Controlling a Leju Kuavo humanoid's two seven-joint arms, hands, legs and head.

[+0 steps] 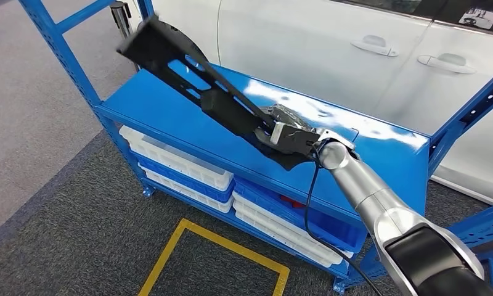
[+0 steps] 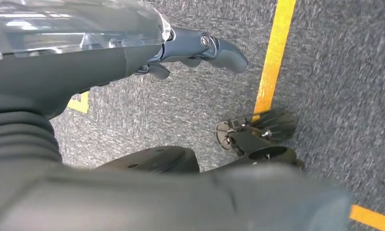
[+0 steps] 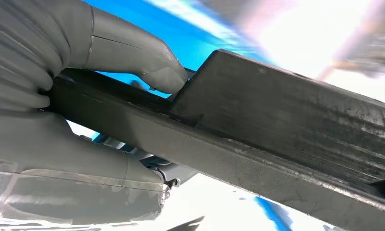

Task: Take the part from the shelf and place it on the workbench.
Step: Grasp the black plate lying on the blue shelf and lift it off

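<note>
A long black plastic part slants up over the blue shelf top, its far end raised at the upper left. My right hand grips its near end above the shelf's right half. In the right wrist view the thumb presses on the dark bar of the part, with the other fingers wrapped below it. My left hand hangs over grey carpet, fingers stretched out and holding nothing.
White and blue bins fill the lower shelf level. A white car stands right behind the rack. Blue uprights frame the shelf at left and right. A yellow floor marking lies on the carpet in front.
</note>
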